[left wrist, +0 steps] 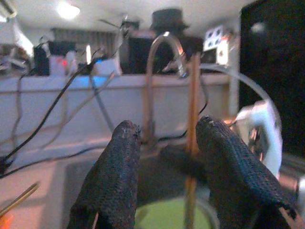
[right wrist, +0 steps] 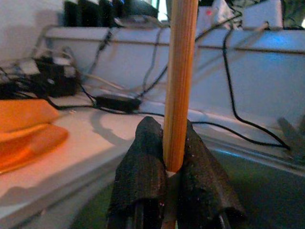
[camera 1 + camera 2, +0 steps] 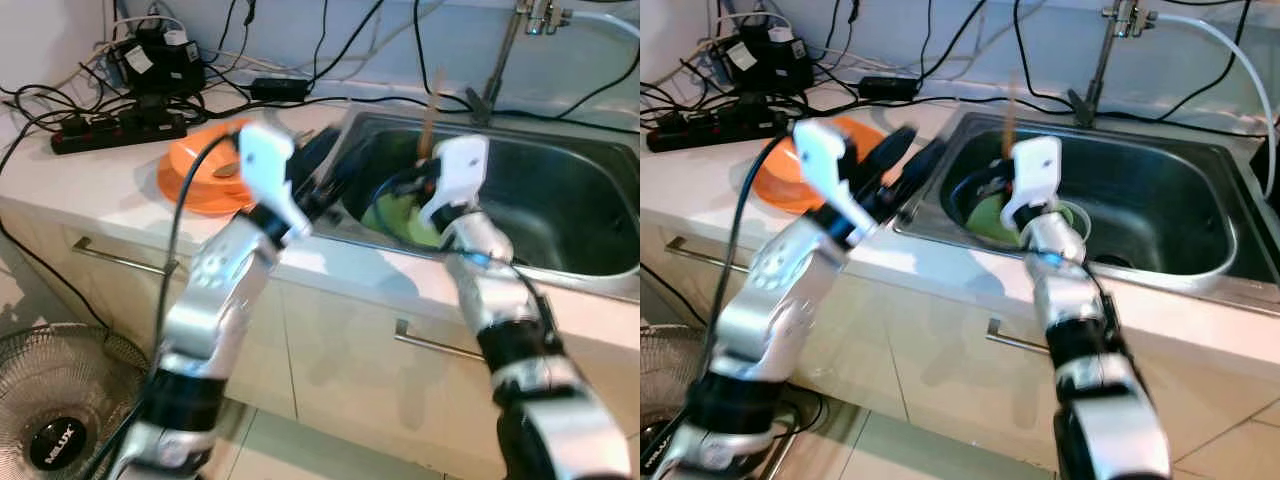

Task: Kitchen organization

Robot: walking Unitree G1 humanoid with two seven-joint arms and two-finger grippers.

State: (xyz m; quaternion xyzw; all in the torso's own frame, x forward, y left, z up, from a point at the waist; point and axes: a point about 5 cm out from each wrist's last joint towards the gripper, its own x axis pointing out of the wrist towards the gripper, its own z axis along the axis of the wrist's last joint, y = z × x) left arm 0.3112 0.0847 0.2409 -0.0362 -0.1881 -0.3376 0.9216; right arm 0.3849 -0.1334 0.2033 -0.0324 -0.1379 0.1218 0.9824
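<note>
A: Is the kitchen tidy yet?
B: No. The right claw (image 2: 172, 177) pinches a stick (image 2: 181, 81) tight, upright over the sink (image 3: 1200, 190).
A: What's in the sink?
B: A green bowl (image 3: 395, 218). An orange plate (image 3: 195, 172) sits on the counter (image 3: 90, 185).
A: And the left claw (image 1: 169, 164)?
B: Spread apart at the sink's edge, holding nothing.

Wooden stick (image 2: 181, 81) stands upright above green bowl (image 3: 395, 218) in steel sink (image 3: 560, 215)
</note>
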